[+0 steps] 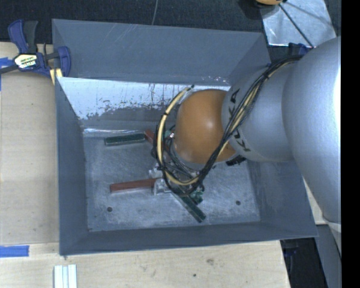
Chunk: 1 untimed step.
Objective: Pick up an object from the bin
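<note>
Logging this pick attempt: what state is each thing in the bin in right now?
green bar: flat, near the back wall of the bin, apart from the gripper.
brown bar: flat on the floor, right end at the gripper.
dark slanted bar: flat, upper end hidden under the gripper.
gripper: low, close over the floor.

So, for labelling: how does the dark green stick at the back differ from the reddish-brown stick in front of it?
The green stick is darker, the brown stick reddish. The green stick lies farther back, the brown stick nearer the front. The brown stick's right end reaches the gripper; the green stick lies apart from it. Both are slim and lie flat, roughly left to right.
</note>
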### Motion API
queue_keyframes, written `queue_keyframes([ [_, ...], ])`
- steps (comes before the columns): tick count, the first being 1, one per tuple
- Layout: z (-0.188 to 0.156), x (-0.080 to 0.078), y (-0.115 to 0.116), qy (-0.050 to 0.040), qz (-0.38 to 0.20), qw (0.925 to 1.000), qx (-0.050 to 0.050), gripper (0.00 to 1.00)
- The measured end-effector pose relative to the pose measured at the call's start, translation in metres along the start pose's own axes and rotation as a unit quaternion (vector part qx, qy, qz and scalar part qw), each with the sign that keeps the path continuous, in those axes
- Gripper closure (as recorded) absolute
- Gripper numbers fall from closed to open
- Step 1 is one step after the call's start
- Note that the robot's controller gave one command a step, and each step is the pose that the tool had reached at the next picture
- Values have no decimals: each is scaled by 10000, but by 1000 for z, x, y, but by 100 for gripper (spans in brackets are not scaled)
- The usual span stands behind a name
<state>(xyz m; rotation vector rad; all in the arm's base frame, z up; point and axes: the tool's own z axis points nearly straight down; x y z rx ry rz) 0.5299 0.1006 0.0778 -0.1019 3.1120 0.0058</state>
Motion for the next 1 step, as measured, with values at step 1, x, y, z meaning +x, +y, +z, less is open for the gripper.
queue_keyframes([
  [1, -141, -13, -31, 118, 161, 9998, 17, 100],
])
